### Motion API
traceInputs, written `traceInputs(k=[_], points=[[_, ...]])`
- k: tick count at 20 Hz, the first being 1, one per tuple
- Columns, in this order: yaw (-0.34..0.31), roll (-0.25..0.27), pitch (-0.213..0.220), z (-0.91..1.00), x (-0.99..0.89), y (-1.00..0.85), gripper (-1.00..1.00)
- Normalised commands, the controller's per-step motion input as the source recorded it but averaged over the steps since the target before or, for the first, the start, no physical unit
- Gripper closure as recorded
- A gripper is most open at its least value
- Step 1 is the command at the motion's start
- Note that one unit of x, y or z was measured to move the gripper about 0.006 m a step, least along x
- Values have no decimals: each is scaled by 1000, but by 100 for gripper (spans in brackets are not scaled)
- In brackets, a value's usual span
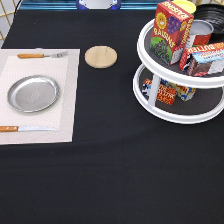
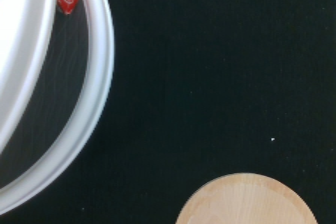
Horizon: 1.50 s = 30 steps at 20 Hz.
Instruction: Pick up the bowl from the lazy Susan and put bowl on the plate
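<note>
The silver plate [image 1: 33, 93] lies on a pale placemat [image 1: 65, 100] at the exterior view's left. The white two-tier lazy Susan [image 1: 150, 107] stands at the right. The glossy black bowl [image 1: 214, 16] sits at the back of its upper tier, mostly hidden behind a raisins box [image 1: 170, 30] and a can [image 1: 200, 31]. The gripper does not show in the exterior view. The wrist view shows the lazy Susan's white rim [image 2: 91, 100] and an edge of the wooden coaster [image 2: 247, 200] over black cloth.
A round wooden coaster [image 1: 100, 56] lies between the placemat and the lazy Susan. A fork [image 1: 42, 55] and a knife [image 1: 25, 128] lie on the placemat. Food boxes [image 1: 205, 59] crowd both tiers. A white-and-blue object [image 1: 98, 4] sits at the top edge.
</note>
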Motion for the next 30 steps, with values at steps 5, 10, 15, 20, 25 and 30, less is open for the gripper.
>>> traceInputs(k=[5, 10, 15, 20, 25, 30], points=[[0, 0, 0, -6, 0, 0, -100], [0, 0, 0, 0, 0, 0, -100], [2, 0, 4, 0, 29, 10, -100], [-12, 12, 2, 130, 131, 247, -100], [-27, 25, 97, 330, 602, 689, -100], [-63, 90, 123, 221, 714, 488, -100]])
